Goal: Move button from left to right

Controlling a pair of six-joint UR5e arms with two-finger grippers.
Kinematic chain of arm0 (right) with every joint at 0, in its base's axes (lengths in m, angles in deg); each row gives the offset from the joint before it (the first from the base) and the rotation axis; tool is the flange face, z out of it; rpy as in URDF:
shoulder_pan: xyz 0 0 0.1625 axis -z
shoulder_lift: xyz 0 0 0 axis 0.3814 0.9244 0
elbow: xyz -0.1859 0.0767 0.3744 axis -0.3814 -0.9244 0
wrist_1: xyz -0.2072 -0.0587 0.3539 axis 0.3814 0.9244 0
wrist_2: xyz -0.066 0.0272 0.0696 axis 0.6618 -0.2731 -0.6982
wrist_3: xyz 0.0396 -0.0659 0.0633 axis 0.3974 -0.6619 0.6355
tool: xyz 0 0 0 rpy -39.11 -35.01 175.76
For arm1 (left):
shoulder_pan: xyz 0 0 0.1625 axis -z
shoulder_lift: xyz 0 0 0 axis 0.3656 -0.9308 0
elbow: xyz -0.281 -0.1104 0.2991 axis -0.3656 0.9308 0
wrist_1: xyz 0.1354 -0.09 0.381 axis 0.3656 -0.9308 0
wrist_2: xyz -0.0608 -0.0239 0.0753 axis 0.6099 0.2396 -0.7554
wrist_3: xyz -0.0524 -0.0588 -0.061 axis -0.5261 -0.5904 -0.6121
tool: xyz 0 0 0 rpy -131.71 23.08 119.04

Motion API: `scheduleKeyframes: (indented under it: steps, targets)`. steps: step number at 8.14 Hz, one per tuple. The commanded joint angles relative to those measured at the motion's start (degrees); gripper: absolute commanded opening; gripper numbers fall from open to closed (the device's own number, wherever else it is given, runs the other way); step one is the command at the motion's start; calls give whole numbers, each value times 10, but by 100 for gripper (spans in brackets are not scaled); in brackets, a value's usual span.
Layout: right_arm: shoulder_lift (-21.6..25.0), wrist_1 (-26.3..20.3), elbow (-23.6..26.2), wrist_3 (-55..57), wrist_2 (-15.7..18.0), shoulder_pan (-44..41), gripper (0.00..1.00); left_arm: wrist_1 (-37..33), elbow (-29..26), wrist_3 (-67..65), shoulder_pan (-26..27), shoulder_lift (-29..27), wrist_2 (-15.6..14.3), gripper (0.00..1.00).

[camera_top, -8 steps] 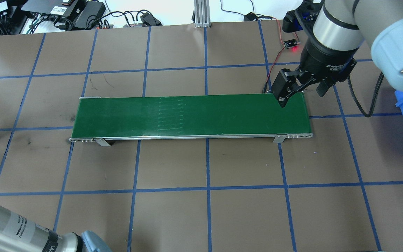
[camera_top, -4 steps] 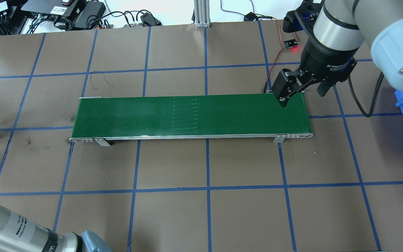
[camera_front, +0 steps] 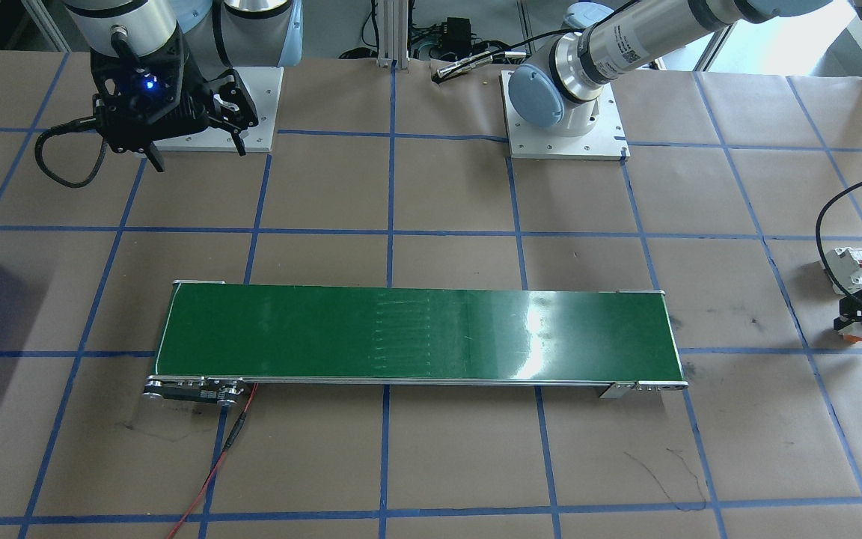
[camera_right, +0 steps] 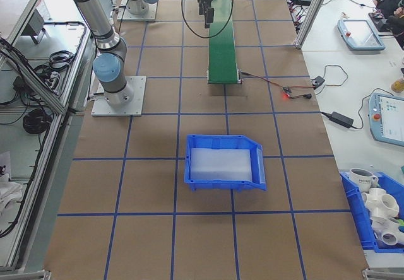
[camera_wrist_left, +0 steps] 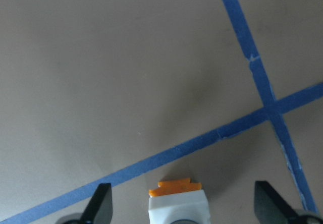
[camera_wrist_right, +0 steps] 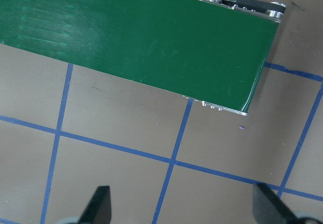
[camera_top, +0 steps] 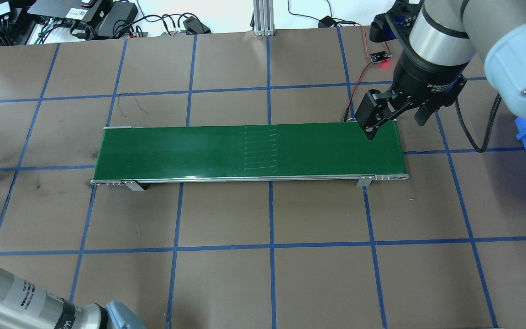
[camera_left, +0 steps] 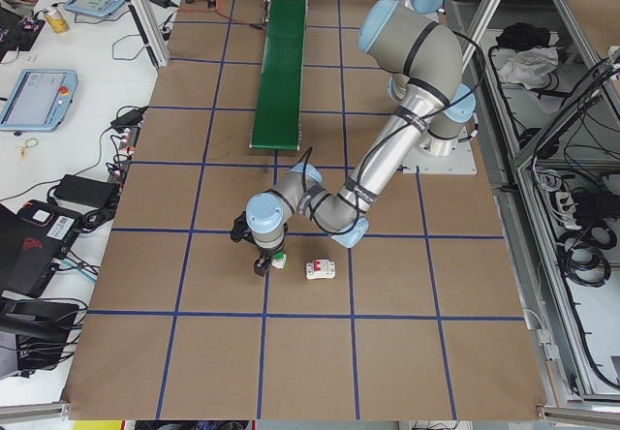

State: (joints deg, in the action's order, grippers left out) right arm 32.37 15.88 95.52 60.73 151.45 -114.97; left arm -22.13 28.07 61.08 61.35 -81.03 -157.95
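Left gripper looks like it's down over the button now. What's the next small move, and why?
Probably shut the left gripper on the button. In the left wrist view its fingers stand apart with the button centred between them, not yet gripped, and the green conveyor belt it likely goes to is bare. The circuit breaker sits clear to one side.

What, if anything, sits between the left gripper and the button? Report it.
Nothing visible. The left gripper stands open with the button directly between its fingers, bare table on both sides; the breaker lies off to the side.
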Motion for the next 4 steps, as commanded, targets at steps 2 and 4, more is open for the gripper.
scheduleKeyframes:
  steps: [2,4]
  targets:
    - [0,1,0,0,-3,-1,100,-2,-1,2,-1,-5,-31,99]
    - [1,1,1,0,-4,-1,100,-9,-1,16,-1,-5,-33,82]
